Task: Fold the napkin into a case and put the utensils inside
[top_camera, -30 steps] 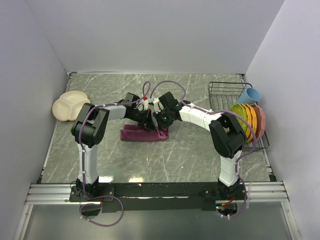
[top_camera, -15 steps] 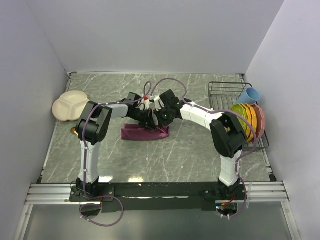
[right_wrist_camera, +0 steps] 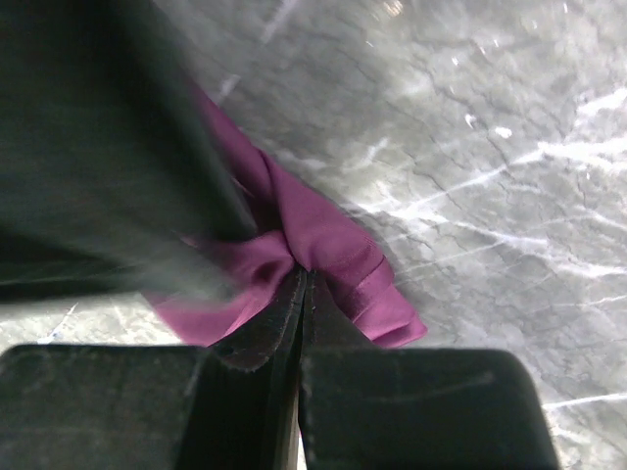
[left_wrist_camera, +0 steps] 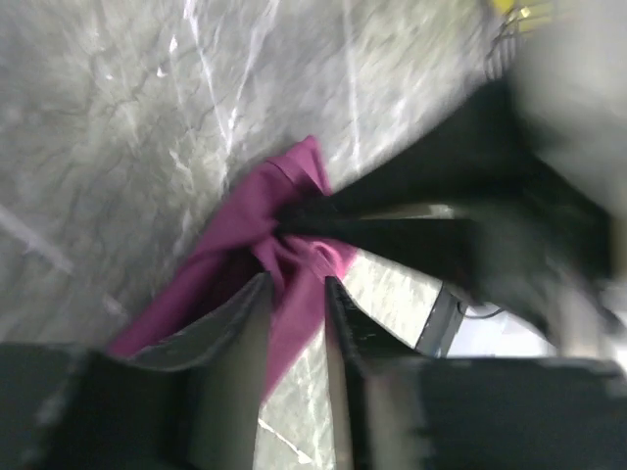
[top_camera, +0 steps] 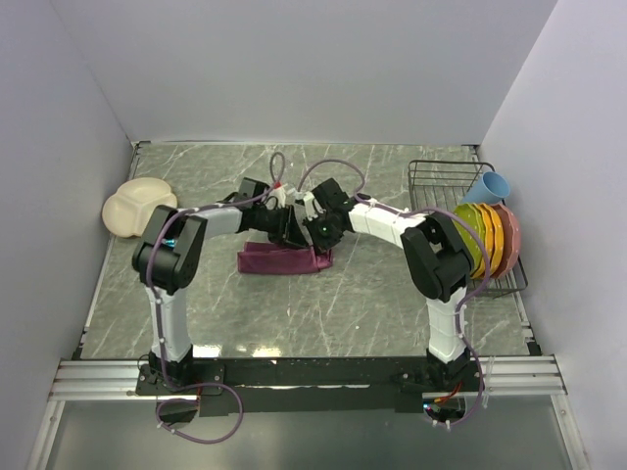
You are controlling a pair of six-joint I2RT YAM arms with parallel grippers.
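Note:
The maroon-purple napkin [top_camera: 274, 261] lies as a bunched, narrow strip in the middle of the table, its right end lifted. In the right wrist view my right gripper [right_wrist_camera: 306, 274] is shut on a gathered fold of the napkin [right_wrist_camera: 328, 235]. My left gripper [left_wrist_camera: 296, 284] hovers just beside it with its jaws parted. The napkin [left_wrist_camera: 230, 240] runs loosely under the gap between them. From above, the left gripper [top_camera: 292, 231] and right gripper [top_camera: 316, 235] meet over the cloth's right end. The utensils are out of view.
A cream divided plate [top_camera: 135, 208] sits at the far left. A wire dish rack [top_camera: 436, 176] at the right edge holds upright coloured plates [top_camera: 490, 237] and a blue cup [top_camera: 490, 186]. Grey marble table [top_camera: 343, 304] spreads in front of the cloth.
My left gripper's jaws have parted and let go of the cloth. The left arm's elbow has swung slightly left. The right gripper keeps its pinch, having shifted only slightly.

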